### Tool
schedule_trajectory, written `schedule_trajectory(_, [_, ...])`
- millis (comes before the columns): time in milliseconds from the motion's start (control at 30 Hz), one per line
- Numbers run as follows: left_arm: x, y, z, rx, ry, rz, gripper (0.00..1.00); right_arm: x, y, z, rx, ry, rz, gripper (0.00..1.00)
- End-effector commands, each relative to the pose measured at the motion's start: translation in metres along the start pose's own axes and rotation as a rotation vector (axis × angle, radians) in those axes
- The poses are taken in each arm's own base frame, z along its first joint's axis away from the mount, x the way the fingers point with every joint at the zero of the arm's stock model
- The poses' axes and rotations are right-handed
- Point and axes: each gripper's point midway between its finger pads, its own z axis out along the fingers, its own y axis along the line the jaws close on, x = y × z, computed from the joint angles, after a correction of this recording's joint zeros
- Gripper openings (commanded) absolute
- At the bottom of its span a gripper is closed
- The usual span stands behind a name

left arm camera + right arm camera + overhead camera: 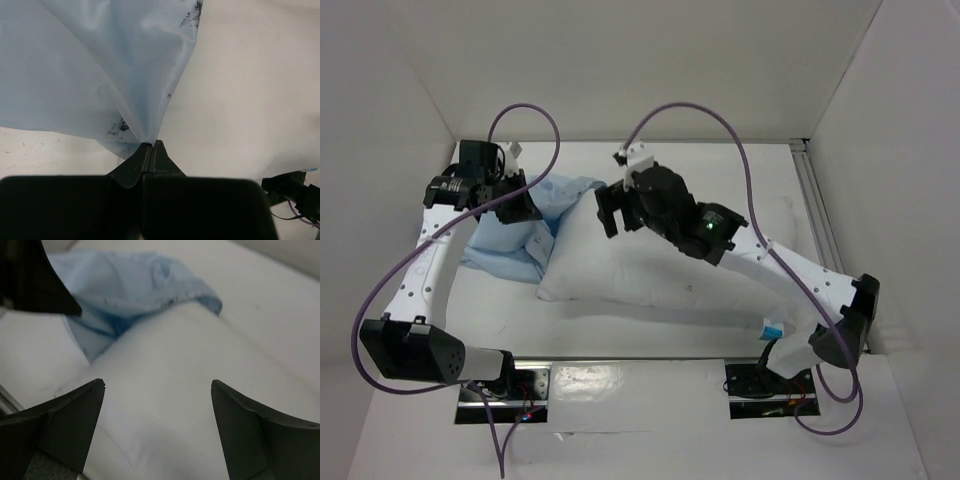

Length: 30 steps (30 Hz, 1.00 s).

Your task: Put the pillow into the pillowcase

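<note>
The white pillow [660, 270] lies across the middle of the table, with its blue-and-white tag [772, 328] at the near right corner. The light blue pillowcase [530, 230] is bunched at the pillow's left end and partly drapes over that end. My left gripper [527, 207] is shut on a pinch of the speckled pillowcase [100, 65], which hangs from the fingertips [159, 146]. My right gripper [157, 385] stands open just above the pillow [165, 410], holding nothing. Beyond it, the pillowcase [130, 290] lies at the pillow's left end.
White enclosure walls stand at the back and on both sides. A metal rail [817, 215] runs along the table's right edge. Purple cables [535, 115] loop above both arms. The left arm's dark end [35, 280] shows at the upper left of the right wrist view.
</note>
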Motion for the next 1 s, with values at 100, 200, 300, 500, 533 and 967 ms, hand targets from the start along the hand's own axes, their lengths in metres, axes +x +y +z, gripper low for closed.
schedule_trajectory(100, [-0.032, -0.009, 0.002, 0.03, -0.091, 0.0, 0.0, -0.026, -0.035, 0.074, 0.137, 0.076, -0.074, 0.94])
schedule_trajectory(200, [-0.036, -0.011, 0.006, 0.037, -0.083, -0.01, 0.0, -0.017, -0.055, 0.11, 0.178, 0.162, -0.093, 0.99])
schedule_trajectory(300, [-0.037, -0.01, 0.011, 0.034, -0.073, -0.013, 0.0, -0.016, -0.034, 0.11, 0.049, 0.219, -0.08, 0.99])
schedule_trajectory(500, [-0.037, -0.001, 0.014, -0.014, -0.079, -0.018, 0.0, 0.067, -0.026, 0.125, -0.029, 0.407, -0.063, 0.99])
schedule_trajectory(533, [-0.038, 0.0, 0.01, -0.021, -0.092, -0.015, 0.0, 0.071, -0.023, 0.126, -0.04, 0.403, -0.045, 0.99])
schedule_trajectory(967, [-0.037, -0.007, -0.021, -0.01, -0.153, -0.001, 0.0, 0.092, -0.01, 0.059, -0.152, 0.366, 0.035, 0.0])
